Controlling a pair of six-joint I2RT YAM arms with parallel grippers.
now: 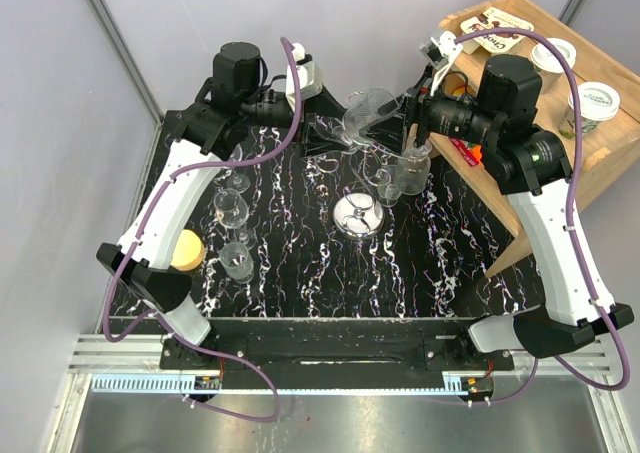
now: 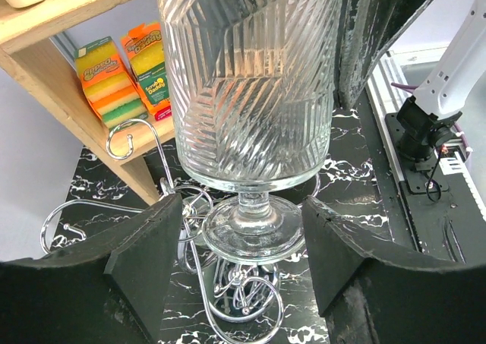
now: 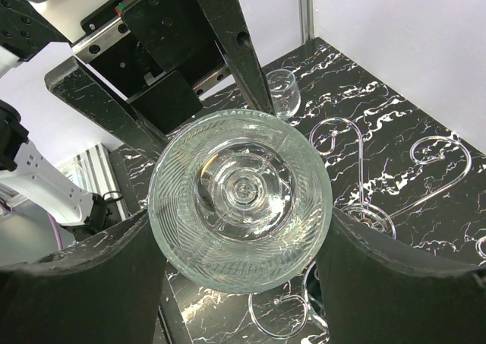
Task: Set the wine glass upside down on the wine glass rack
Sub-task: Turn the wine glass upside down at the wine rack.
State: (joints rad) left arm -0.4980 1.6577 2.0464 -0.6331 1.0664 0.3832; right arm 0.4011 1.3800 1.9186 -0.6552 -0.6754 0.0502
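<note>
The wine glass (image 1: pixel 368 111), ribbed and clear, lies sideways in the air between my two grippers, above the wine glass rack (image 1: pixel 358 213). My right gripper (image 1: pixel 408 123) is shut on the bowl near its rim. In the right wrist view the bowl (image 3: pixel 240 200) fills the gap between the right gripper's (image 3: pixel 240 216) fingers and touches both. My left gripper (image 2: pixel 241 207) stands open around the glass's foot (image 2: pixel 247 234), with a gap on the left side. The rack's chrome curls (image 2: pixel 243 298) show below the foot.
Several small glasses (image 1: pixel 232 205) (image 1: pixel 237 258) and a yellow-orange object (image 1: pixel 186 250) stand on the left of the black marbled table. Another glass (image 1: pixel 400 178) is beside the rack. A wooden shelf (image 1: pixel 600 143) with cups is at the right; sponges (image 2: pixel 106 82) sit under it.
</note>
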